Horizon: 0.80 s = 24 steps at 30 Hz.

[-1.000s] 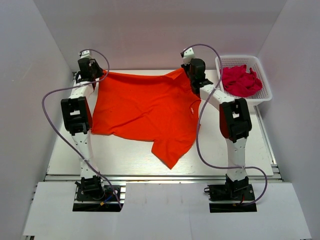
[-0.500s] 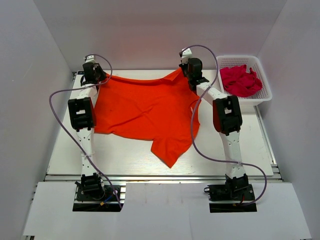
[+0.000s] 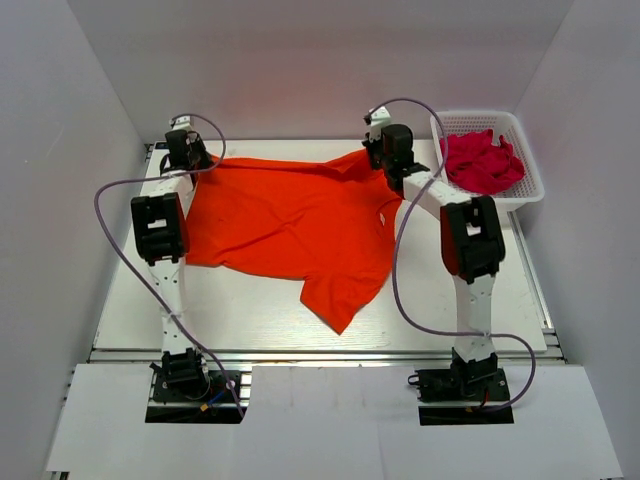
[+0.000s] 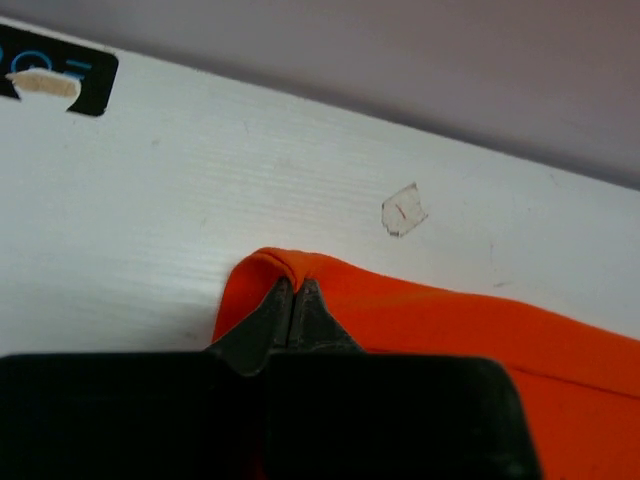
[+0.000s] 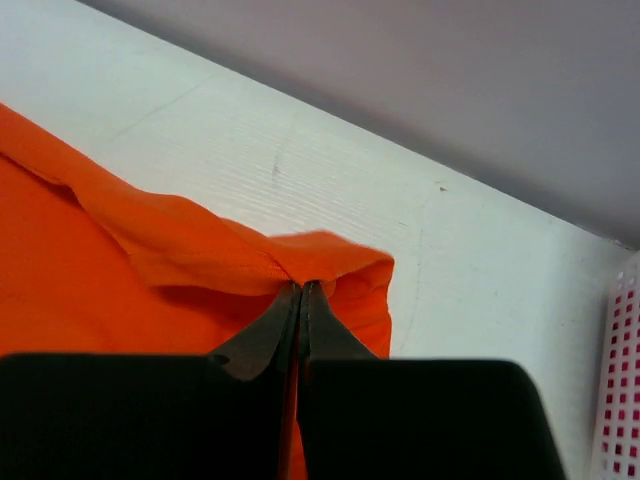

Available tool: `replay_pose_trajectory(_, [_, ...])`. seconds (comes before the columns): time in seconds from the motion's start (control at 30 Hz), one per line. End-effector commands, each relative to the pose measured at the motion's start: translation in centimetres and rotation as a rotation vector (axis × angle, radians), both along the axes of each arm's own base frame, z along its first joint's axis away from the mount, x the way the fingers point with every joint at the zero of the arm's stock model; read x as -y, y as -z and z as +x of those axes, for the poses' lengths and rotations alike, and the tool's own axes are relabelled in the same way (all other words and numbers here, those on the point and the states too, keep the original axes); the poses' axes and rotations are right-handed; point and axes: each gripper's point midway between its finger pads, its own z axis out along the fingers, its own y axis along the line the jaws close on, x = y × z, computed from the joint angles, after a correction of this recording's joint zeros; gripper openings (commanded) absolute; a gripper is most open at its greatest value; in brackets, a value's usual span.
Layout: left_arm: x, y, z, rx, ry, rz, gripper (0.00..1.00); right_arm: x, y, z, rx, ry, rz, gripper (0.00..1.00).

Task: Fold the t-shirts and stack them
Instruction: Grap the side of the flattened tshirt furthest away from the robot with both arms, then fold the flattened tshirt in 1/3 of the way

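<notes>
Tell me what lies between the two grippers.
The bright orange-red fabric t-shirt: its far edge runs from left gripper to right gripper, both pinching it. Top external view.

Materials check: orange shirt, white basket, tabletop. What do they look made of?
Orange t-shirt: soft matte knit fabric, probably cotton or a blend; it drapes, creases and bunches where pinched.
Basket: white moulded plastic, smooth; a lattice of small square holes in its wall.
Table: white matte board with faint straight grain lines in the wrist views; painted wood or laminate, can't tell which.
</notes>
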Motion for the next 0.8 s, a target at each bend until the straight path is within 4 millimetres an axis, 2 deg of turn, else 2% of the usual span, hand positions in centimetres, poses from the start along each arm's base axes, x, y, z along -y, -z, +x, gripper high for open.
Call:
replay_pose_trajectory(0.0, [-0.3, -8.2, -1.8, 0.104, -0.023, 0.059, 0.00, -1.1, -7.5, -2.5, 0.107, -0.044, 0.126, 0.00])
replay_pose_trajectory(0.03, [-0.2, -8.6, -2.3, 0.107, -0.023, 0.059, 0.00, -1.0, -6.2, -3.4, 0.078, -0.036, 0.130, 0.00])
replay_pose_trajectory(0.07, [-0.4, -9.2, -3.4, 0.102, -0.036, 0.063, 0.00, -1.1, -6.1, -4.5, 0.071, -0.039, 0.130, 0.00])
replay_pose_trajectory(0.1, [-0.3, -9.7, -3.7, 0.109, -0.036, 0.064, 0.00, -0.9, -7.4, -5.3, 0.088, -0.036, 0.141, 0.00])
replay_pose_trajectory(0.13, [-0.4, -9.8, -4.2, 0.106, -0.045, 0.067, 0.00, -0.7, -6.5, -6.0, 0.064, -0.031, 0.136, 0.00])
replay_pose_trajectory(0.17, [-0.3, -9.1, -5.0, 0.084, -0.044, 0.065, 0.00, -0.6, -5.5, -6.8, 0.038, -0.028, 0.131, 0.00])
replay_pose_trajectory(0.2, [-0.4, -10.3, -5.6, 0.097, -0.053, 0.069, 0.00, -0.4, -7.4, -7.6, 0.067, -0.019, 0.146, 0.00])
replay_pose_trajectory(0.23, [-0.4, -10.5, -6.0, 0.100, -0.053, 0.069, 0.00, -0.1, -5.2, -8.7, 0.014, -0.010, 0.128, 0.00])
replay_pose_trajectory(0.27, [-0.3, -9.5, -6.8, 0.075, -0.053, 0.067, 0.00, 0.0, -5.9, -9.3, 0.024, -0.008, 0.127, 0.00])
replay_pose_trajectory(0.3, [-0.2, -9.5, -7.2, 0.071, -0.052, 0.067, 0.00, 0.1, -6.5, -9.9, 0.035, 0.005, 0.124, 0.00])
replay_pose_trajectory(0.37, [-0.5, -9.7, -8.4, 0.051, -0.077, 0.075, 0.00, 0.9, -5.1, -11.5, -0.006, 0.036, 0.103, 0.00])
replay_pose_trajectory(0.4, [-0.6, -9.7, -8.9, 0.040, -0.090, 0.069, 0.00, 0.5, -5.8, -12.2, 0.003, 0.033, 0.110, 0.00])
replay_pose_trajectory(0.47, [-0.6, -9.9, -10.2, 0.032, -0.099, 0.072, 0.00, 1.1, -4.6, -13.6, -0.026, 0.052, 0.093, 0.00])
replay_pose_trajectory(0.53, [-0.7, -9.8, -11.2, 0.022, -0.107, 0.075, 0.00, 1.4, -5.0, -14.9, -0.016, 0.076, 0.097, 0.00])
replay_pose_trajectory(0.57, [-0.8, -8.9, -12.0, -0.006, -0.117, 0.077, 0.00, 1.6, -3.6, -15.8, -0.052, 0.090, 0.105, 0.00])
replay_pose_trajectory(0.6, [-0.9, -9.4, -12.5, -0.005, -0.129, 0.082, 0.00, 1.7, -4.2, -16.3, -0.042, 0.097, 0.114, 0.00])
replay_pose_trajectory(0.63, [-1.2, -9.2, -13.0, -0.019, -0.145, 0.088, 0.00, 1.7, -4.1, -16.6, -0.047, 0.097, 0.112, 0.00])
replay_pose_trajectory(0.67, [-1.1, -8.2, -13.8, -0.049, -0.148, 0.077, 0.00, 1.5, -2.6, -17.6, -0.092, 0.102, 0.129, 0.00])
replay_pose_trajectory(0.7, [-1.0, -8.4, -14.3, -0.049, -0.148, 0.077, 0.00, 1.3, -2.7, -18.1, -0.100, 0.103, 0.143, 0.00])
replay_pose_trajectory(0.73, [-0.9, -7.4, -15.0, -0.072, -0.147, 0.076, 0.00, 1.2, -2.3, -18.5, -0.113, 0.102, 0.145, 0.00])
replay_pose_trajectory(0.77, [-1.0, -6.6, -15.5, -0.095, -0.155, 0.079, 0.00, 1.4, -1.1, -19.3, -0.147, 0.114, 0.147, 0.00])
